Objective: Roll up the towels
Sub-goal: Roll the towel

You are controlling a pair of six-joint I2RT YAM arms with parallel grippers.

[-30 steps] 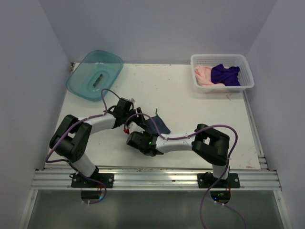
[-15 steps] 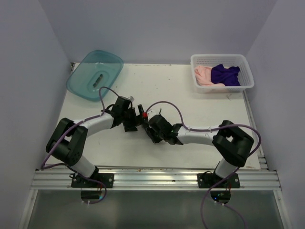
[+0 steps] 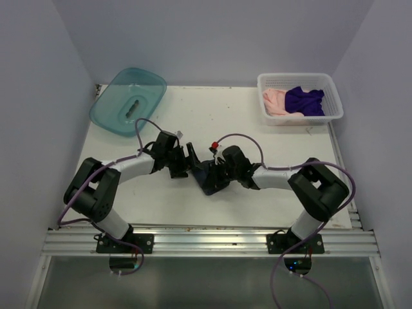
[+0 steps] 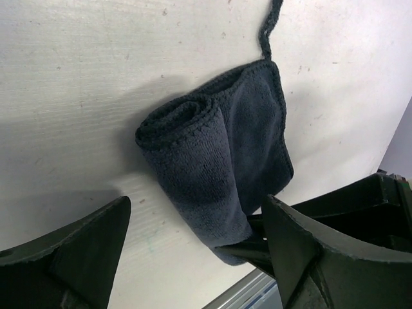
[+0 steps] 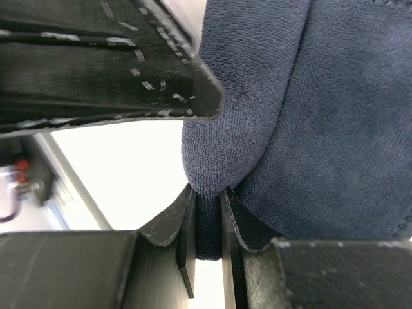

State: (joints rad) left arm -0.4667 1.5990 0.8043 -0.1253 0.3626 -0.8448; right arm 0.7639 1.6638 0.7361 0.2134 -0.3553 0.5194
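Observation:
A dark slate-blue towel lies mid-table, partly rolled, with a flat flap still out to one side. My right gripper is shut on the roll's near end; cloth fills the gap between its fingers. My left gripper stands open just left of the towel, one finger on each side of the roll's end and touching nothing. From above, the left gripper and the right gripper meet at the towel. A purple towel and a pale pink towel lie crumpled in the basket.
The white mesh basket stands at the table's back right. A teal plastic tub sits at the back left. Grey walls close in both sides, and a metal rail runs along the near edge.
My left gripper has opened and let go of the blue towel. The right wrist has swung rightward and farther from the rail, still pinching the towel's end.

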